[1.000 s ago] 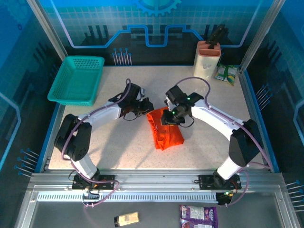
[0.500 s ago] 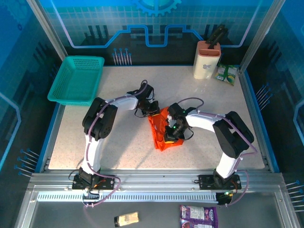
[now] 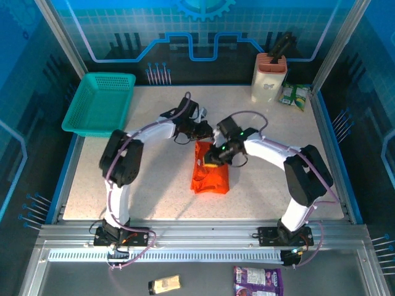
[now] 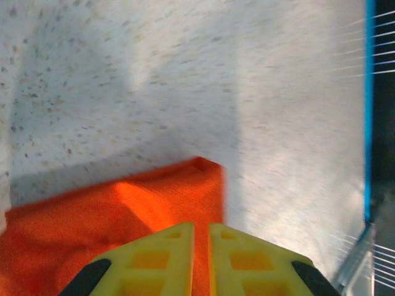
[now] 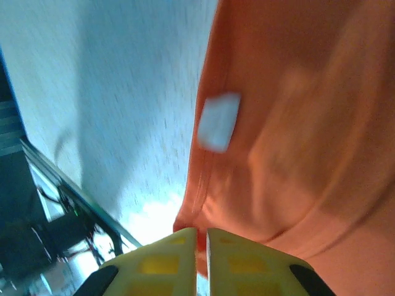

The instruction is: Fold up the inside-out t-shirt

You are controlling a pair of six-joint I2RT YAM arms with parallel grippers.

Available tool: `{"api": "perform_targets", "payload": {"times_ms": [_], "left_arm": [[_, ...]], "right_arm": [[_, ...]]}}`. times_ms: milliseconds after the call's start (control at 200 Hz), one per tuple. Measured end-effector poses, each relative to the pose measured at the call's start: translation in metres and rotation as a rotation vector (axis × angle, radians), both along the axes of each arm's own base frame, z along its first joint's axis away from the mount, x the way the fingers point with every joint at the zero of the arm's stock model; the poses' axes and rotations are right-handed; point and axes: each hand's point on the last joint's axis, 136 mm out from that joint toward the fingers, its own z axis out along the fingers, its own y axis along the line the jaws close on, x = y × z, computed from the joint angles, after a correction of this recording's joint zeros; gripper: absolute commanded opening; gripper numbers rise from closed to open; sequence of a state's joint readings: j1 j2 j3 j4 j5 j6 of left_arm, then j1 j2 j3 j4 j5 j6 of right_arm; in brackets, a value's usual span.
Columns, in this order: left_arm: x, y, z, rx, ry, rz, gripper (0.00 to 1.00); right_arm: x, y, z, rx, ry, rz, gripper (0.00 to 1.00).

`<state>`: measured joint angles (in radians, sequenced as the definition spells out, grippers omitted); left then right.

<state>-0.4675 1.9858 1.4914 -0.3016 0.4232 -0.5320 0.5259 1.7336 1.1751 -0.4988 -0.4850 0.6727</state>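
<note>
orange t-shirt (image 3: 208, 176) lies folded narrow on the table (image 3: 154, 185). right tool (image 5: 202, 233) pinches its edge, fingers together; left tool (image 4: 200, 227) closed over the cloth, hold unclear.

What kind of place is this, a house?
Probably a robot lab booth, not a house: a left arm and right arm holding an orange t-shirt on a speckled table, metal frame and blue printed walls around.

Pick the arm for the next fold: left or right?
Right, probably. The right claw sits on the shirt, shut with the hem running into it in its wrist view. The left claw is shut out at the far corner.
</note>
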Motion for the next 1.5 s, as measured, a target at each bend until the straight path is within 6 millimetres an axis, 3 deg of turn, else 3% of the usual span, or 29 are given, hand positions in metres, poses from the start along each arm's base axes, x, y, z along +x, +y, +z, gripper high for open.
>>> {"api": "perform_targets", "payload": {"times_ms": [125, 225, 285, 395, 505, 610, 715, 840, 986, 1106, 1216, 1326, 1426, 1501], "left_arm": [[-0.024, 0.008, 0.063, -0.053, -0.096, 0.002, 0.14], [-0.054, 0.005, 0.076, -0.066, -0.101, -0.014, 0.12], [-0.077, -0.003, 0.065, -0.056, -0.063, -0.037, 0.11], [-0.127, -0.023, 0.024, -0.009, 0.055, -0.097, 0.1], [-0.175, -0.034, -0.015, 0.044, 0.177, -0.14, 0.09], [-0.195, -0.03, -0.042, 0.08, 0.256, -0.124, 0.08], [-0.193, -0.014, -0.06, 0.128, 0.29, -0.072, 0.08], [-0.172, 0.007, -0.067, 0.154, 0.288, -0.004, 0.07], [-0.142, 0.045, -0.072, 0.184, 0.282, 0.087, 0.07], [-0.118, 0.07, -0.071, 0.203, 0.273, 0.138, 0.07], [-0.103, 0.075, -0.057, 0.208, 0.232, 0.133, 0.07], [-0.101, 0.068, -0.035, 0.194, 0.178, 0.099, 0.07], [-0.118, 0.055, -0.014, 0.179, 0.142, 0.044, 0.07], [-0.137, 0.037, -0.003, 0.163, 0.124, -0.021, 0.07]], "right_arm": [[0.052, -0.017, 0.01, 0.04, -0.052, -0.024, 0.15], [0.083, -0.014, -0.005, 0.049, -0.054, 0.006, 0.15], [0.091, -0.011, -0.019, 0.047, -0.033, 0.024, 0.15], [0.094, -0.015, -0.051, 0.015, 0.022, 0.038, 0.13], [0.089, -0.033, -0.068, -0.029, 0.066, 0.014, 0.12], [0.078, -0.06, -0.074, -0.055, 0.091, -0.035, 0.12], [0.057, -0.087, -0.073, -0.088, 0.106, -0.083, 0.12], [0.016, -0.106, -0.074, -0.116, 0.142, -0.131, 0.12], [-0.034, -0.108, -0.075, -0.135, 0.184, -0.158, 0.12], [-0.065, -0.094, -0.066, -0.14, 0.197, -0.141, 0.13], [-0.067, -0.081, -0.049, -0.115, 0.151, -0.13, 0.13], [-0.054, -0.073, -0.033, -0.09, 0.108, -0.132, 0.13], [-0.033, -0.064, -0.024, -0.075, 0.071, -0.124, 0.12], [-0.019, -0.058, -0.029, -0.073, 0.063, -0.119, 0.12]]}}
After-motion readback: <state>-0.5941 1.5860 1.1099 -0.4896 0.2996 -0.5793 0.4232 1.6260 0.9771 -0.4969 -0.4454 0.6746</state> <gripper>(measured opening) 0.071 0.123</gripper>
